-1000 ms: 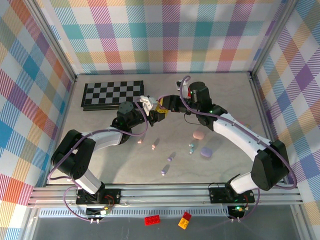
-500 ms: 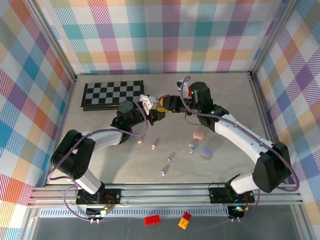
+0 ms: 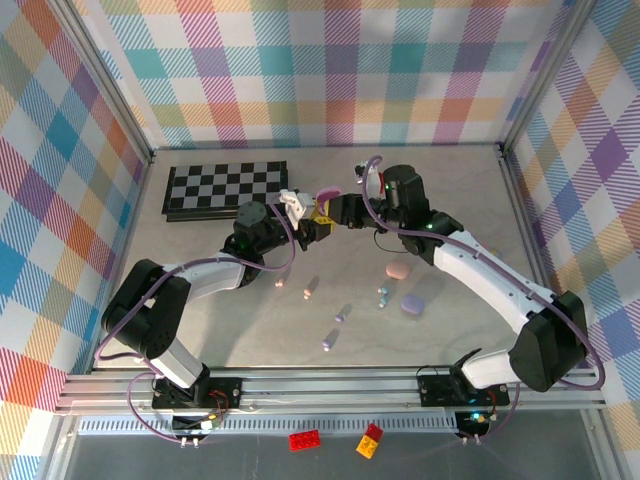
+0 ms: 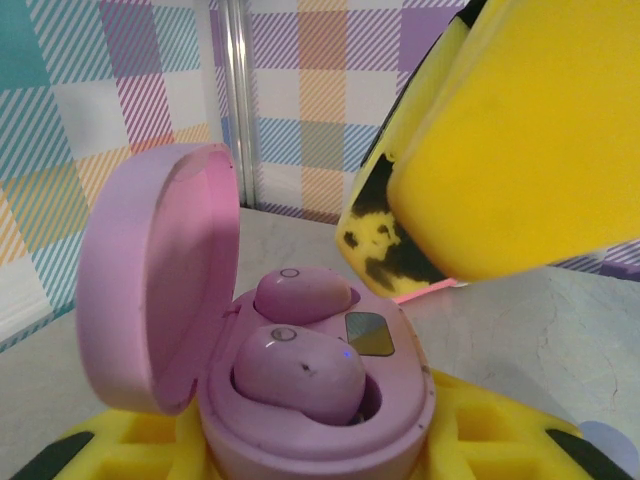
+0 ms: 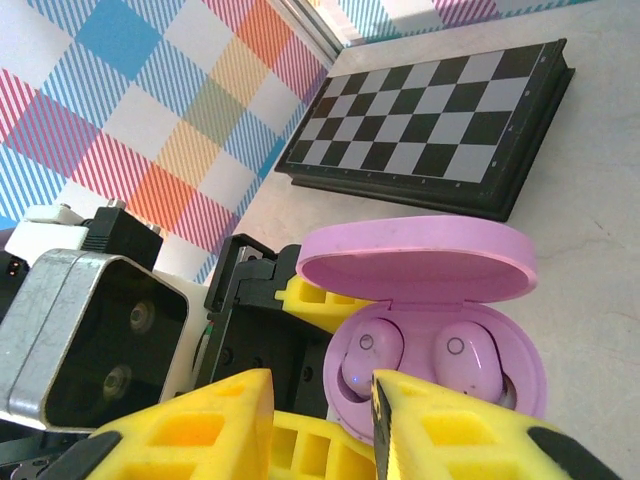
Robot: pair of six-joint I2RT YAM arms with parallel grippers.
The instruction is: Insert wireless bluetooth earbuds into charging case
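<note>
On the table (image 3: 470,200), with the board (image 3: 225,188) at the back left, my two arms met near the middle. My left gripper (image 4: 310,450) was clamped on the base of the pink case (image 5: 420,262), holding it up off the table, hinge toward the board and lid (image 4: 160,290) thrown open. My right gripper (image 5: 318,400) hung just beside the case's open front. Its jaws were a narrow gap apart, with nothing between them that I could see. The case lay straight ahead of those fingertips, its long axis running across them. Both wells were filled: two pink buds (image 4: 298,372) sat side by side. I judged the next move to be tipping the lid forward, and the right gripper was the free one nearest. Loose buds (image 3: 341,314) lay well apart, toward my bases, near a purple case (image 3: 413,304).
</note>
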